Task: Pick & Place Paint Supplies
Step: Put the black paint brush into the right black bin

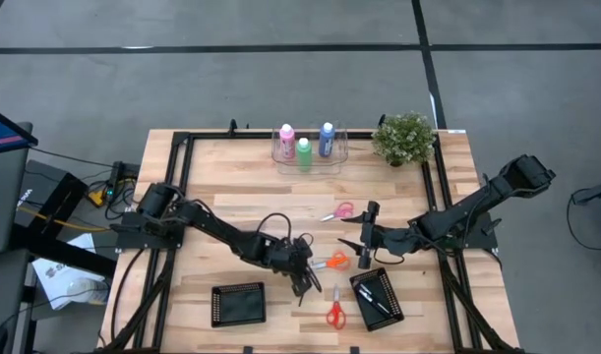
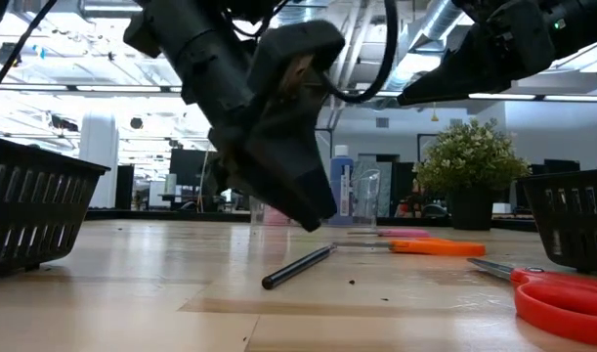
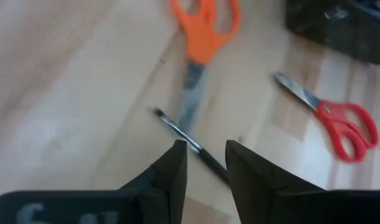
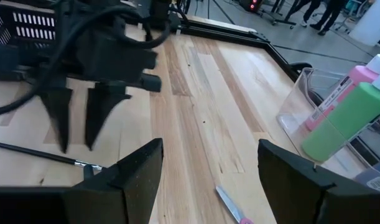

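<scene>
High view shows you the surface (image 1: 221,202) with most of the job left: the pink, green and blue paint bottles (image 1: 304,146) stand in their clear holder at the far edge, and only the right basket (image 1: 378,299) holds brushes. Your left end effector (image 3: 203,163), fingers parted and grasping nothing, hovers just above a loose brush (image 3: 188,144); the right end effector (image 4: 208,171) waits released nearby.

You're in a lab or industrial workshop: a wooden table (image 1: 241,197) in a black metal frame (image 1: 178,157) on grey concrete floor (image 1: 280,69), exposed ceiling ducts (image 2: 435,24), strip lights, cables (image 1: 64,211), and people (image 4: 320,12) standing beyond.
</scene>
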{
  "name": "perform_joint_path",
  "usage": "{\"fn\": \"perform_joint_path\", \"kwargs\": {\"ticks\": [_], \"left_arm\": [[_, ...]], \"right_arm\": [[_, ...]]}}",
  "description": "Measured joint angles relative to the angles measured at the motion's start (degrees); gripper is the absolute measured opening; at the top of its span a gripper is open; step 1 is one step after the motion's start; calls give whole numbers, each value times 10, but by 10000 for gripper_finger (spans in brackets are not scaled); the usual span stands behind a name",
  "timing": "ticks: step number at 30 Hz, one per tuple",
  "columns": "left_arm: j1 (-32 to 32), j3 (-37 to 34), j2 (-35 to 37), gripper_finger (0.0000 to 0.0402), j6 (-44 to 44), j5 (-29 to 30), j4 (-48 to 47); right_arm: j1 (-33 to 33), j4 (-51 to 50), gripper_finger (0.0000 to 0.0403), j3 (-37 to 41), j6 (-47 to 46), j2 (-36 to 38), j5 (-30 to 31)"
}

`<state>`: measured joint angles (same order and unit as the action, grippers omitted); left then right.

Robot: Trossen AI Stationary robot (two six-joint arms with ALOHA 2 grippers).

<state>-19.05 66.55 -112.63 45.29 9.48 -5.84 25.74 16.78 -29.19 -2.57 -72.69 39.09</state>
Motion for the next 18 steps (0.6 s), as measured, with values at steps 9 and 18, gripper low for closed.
{"fn": "perform_joint_path", "kwargs": {"ticks": [9,18], "left_arm": [[1,10,-7,104,-14,14,-13],[-9,56,-71,104,-41,7,-31]], "right_arm": [[0,2,243,0,0,0,3],[2,1,243,0,2,0,22]]}}
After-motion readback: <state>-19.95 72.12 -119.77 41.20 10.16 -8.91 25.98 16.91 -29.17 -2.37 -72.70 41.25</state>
